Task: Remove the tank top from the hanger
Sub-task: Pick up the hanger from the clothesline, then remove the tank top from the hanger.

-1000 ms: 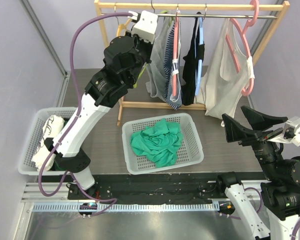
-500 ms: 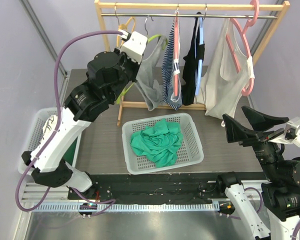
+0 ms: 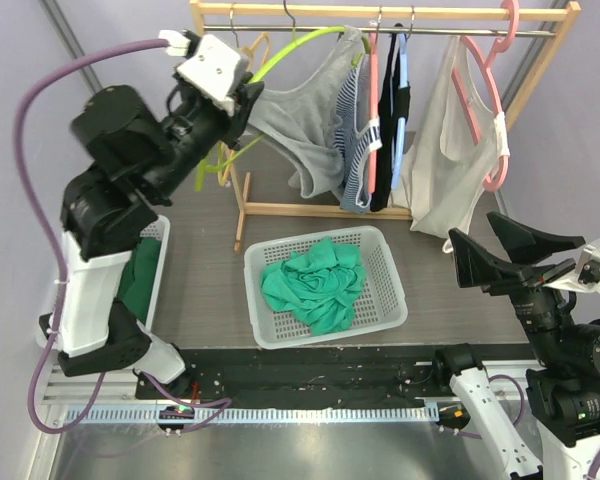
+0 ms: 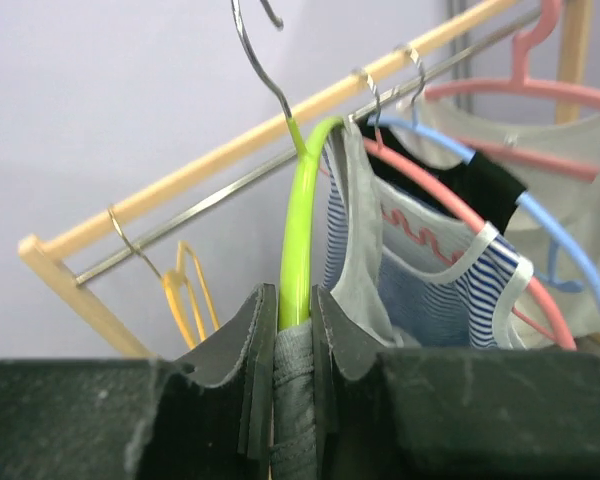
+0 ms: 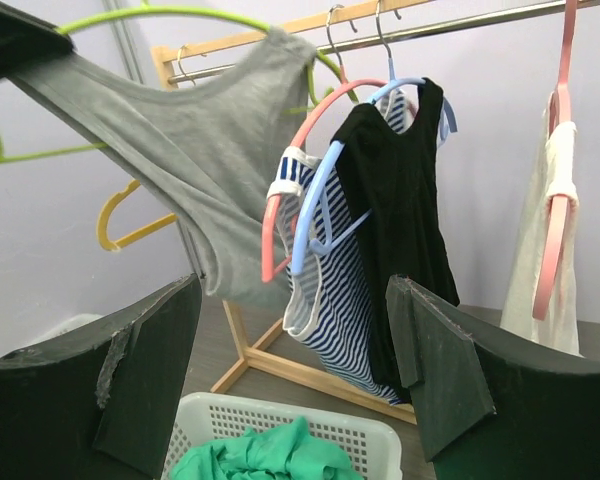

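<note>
Left gripper (image 3: 242, 95) at 11 o'clock: jaws clamped on a strap of the grey tank top (image 3: 305, 120) together with the green hanger (image 3: 298, 40) arm. The top is on the hanger, stretched toward 9 o'clock from the rail (image 3: 450, 32). Right gripper (image 3: 510, 255) at 4 o'clock: jaws wide apart, holding nothing.

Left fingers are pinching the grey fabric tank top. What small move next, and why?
Probably draw the left gripper slightly leftward, away from the metal rail: the grey fabric tank top is stretched taut, but its far shoulder sits hooked over the right end of the lime-green plastic hanger.
</note>
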Robot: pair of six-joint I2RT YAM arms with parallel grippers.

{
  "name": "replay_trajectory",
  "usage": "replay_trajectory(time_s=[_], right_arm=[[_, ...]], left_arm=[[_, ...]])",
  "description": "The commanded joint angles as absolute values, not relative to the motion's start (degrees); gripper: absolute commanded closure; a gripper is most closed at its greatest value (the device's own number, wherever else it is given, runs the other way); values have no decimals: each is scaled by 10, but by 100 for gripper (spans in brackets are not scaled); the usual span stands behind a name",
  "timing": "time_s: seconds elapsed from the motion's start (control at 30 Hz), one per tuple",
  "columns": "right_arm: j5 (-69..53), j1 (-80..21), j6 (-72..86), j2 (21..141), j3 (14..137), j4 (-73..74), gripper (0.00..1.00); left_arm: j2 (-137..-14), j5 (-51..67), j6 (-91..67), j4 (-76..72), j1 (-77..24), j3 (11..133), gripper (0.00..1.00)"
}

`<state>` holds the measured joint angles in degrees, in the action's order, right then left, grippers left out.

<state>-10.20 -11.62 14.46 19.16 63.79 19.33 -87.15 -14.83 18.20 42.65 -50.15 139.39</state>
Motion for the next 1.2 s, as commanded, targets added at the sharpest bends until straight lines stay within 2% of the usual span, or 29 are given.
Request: replay_trajectory(time_s=[0.0,0.47,0.77,0.93,1.17], right_arm=[[-110,-116,154,209,654,179,17],[-107,-115,156,213,625,169,17],[-104,-116,151,215,621,171,17],[-108,-115,149,221,621,173,17],[-125,-116,163,228,606,154,17]], left_arm=[[-857,-70,209,340,-511,1486,100],[-886,64,229,345,-512,1632,100],[-915,149,153,328,-512,1734,100],[-885,169,123,347,-510,1703,100],[-818,166,152,346,-504,1547,100]])
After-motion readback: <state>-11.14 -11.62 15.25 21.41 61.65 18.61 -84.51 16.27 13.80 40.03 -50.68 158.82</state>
